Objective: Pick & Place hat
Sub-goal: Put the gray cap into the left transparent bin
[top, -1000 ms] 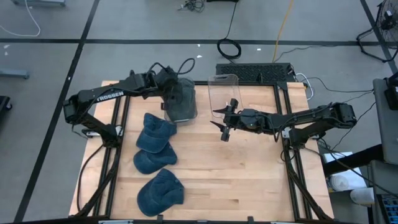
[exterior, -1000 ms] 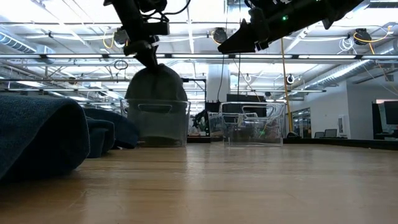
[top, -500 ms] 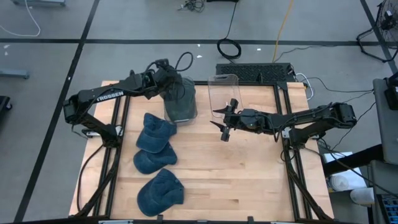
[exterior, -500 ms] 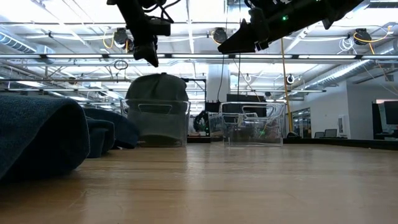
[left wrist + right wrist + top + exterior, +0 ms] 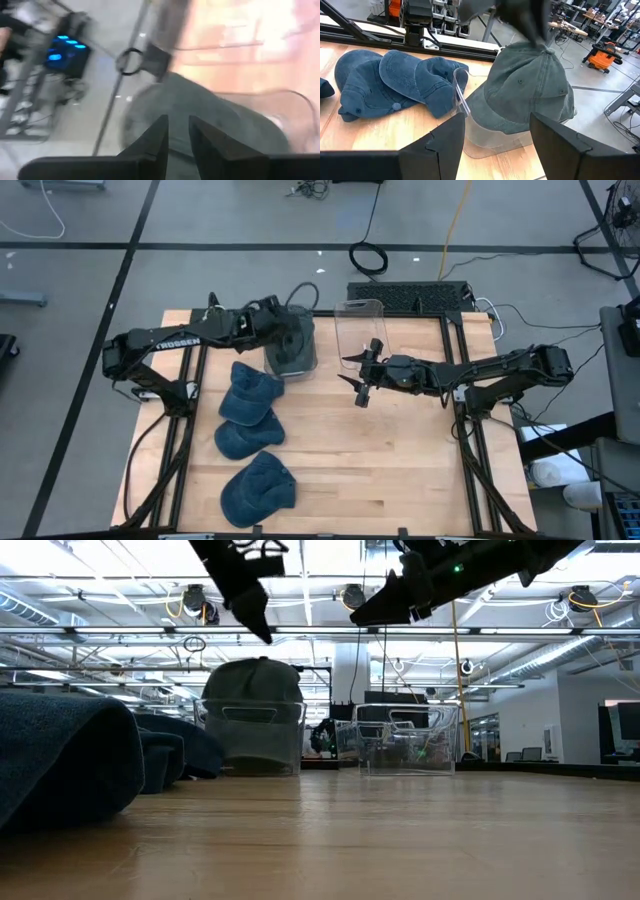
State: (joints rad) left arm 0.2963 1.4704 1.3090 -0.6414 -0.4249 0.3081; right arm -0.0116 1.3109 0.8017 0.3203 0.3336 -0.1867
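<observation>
— Where is your left pincer?

— My left gripper (image 5: 272, 315) hangs over the far-left part of the table (image 5: 400, 460), directly above the clear bin (image 5: 292, 360). Its fingers (image 5: 150, 142) stand close together with only a thin gap, and nothing is between them.

— And the hat?

— The grey-green hat (image 5: 292, 338) sits in that clear bin, its crown bulging above the rim. From table level it shows as a dome over the bin wall (image 5: 252, 690), with my pincer above it and apart from it.

— Any writing?

— White letters reading TROSSEN run along my left arm (image 5: 165, 337). I can read nothing else.

— Your other pincer?

— My right gripper (image 5: 362, 375) waits above the middle of the table, jaws wide apart and empty, pointing toward the left side. Behind it, near the far edge, stands a second clear bin (image 5: 362, 330).

— What else is on the table?

— Three blue hats (image 5: 250, 440) lie in a row down the left side, from beside the filled bin toward the near-left corner.
</observation>
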